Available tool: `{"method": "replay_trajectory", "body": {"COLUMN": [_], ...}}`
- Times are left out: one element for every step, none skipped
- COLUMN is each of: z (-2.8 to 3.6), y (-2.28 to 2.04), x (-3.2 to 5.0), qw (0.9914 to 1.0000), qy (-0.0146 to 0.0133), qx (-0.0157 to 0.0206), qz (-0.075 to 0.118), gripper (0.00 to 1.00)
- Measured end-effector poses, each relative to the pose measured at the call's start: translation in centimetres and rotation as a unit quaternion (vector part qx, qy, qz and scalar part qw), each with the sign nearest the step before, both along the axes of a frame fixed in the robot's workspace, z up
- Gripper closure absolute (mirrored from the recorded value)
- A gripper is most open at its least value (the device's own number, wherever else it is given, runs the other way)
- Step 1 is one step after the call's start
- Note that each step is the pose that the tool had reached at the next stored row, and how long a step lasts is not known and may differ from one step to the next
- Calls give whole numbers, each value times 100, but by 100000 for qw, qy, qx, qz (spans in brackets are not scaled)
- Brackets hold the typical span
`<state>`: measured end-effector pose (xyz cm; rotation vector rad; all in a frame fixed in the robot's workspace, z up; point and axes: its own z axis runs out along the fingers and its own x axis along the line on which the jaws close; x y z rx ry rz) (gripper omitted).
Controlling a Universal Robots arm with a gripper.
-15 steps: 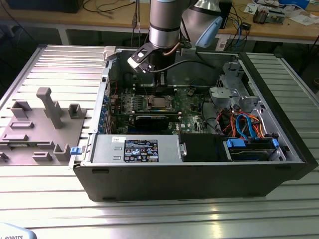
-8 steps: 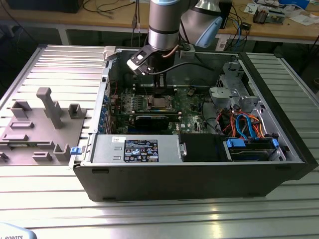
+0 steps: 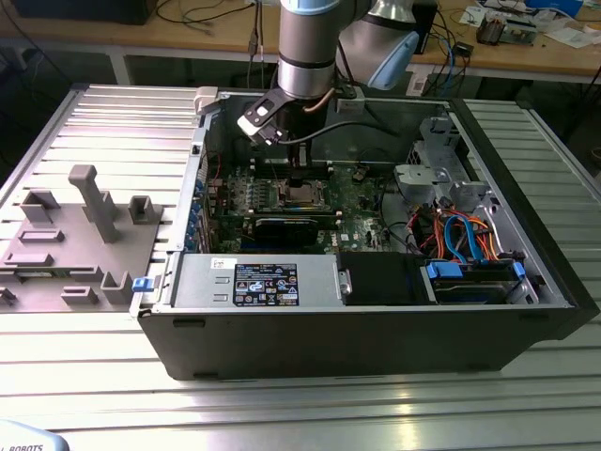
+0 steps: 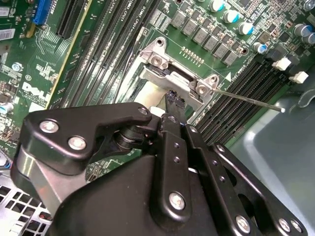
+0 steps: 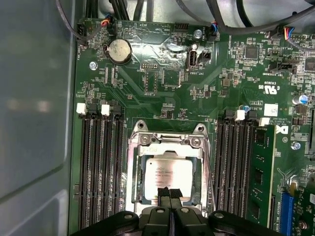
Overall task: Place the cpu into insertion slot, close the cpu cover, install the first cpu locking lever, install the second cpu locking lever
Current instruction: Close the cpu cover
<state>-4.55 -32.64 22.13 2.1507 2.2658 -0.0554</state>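
The cpu, a silver-grey square chip, lies in the insertion slot on the green motherboard. The cpu cover, a silvery frame, lies around it with the chip showing through its opening. My gripper is shut, fingertips pressed together with nothing visible between them, just over the chip's edge. In the second wrist view my gripper tips sit by the socket's hinge bracket, and a thin locking lever juts out over the memory slots. From the exterior view my gripper reaches down into the case above the insertion slot.
Long memory slots flank the socket on both sides. A black card lies just in front of the socket, with the power supply box nearer. Cables and a drive cage fill the exterior view's right. Grey fixtures stand outside the case.
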Motion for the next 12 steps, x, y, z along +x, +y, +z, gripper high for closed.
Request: {"method": "replay_trajectory", "body": {"z": [-12, -22, -27, -32, -37, -43, -50, -56, -65, -70, -78, -82], "y": [0, 0, 0, 0, 0, 0, 0, 0, 0, 0, 0, 2], "x": [-5, -9, -9, -9, -9, -9, -9, -9, -9, -9, -9, -9], "qw": [100000, 100000, 100000, 100000, 100000, 100000, 100000, 100000, 100000, 100000, 100000, 100000], "qy": [-3, -3, -3, -1, 0, 1, 2, -2, 0, -1, 1, -3], "qx": [1, 2, 2, -2, -2, -3, -2, -1, 1, -2, -2, -13], "qz": [-3, -2, 3, 6, 4, -4, -2, -4, -2, -3, -2, -11], "gripper": [89, 89, 89, 89, 89, 89, 89, 89, 89, 89, 89, 89]}}
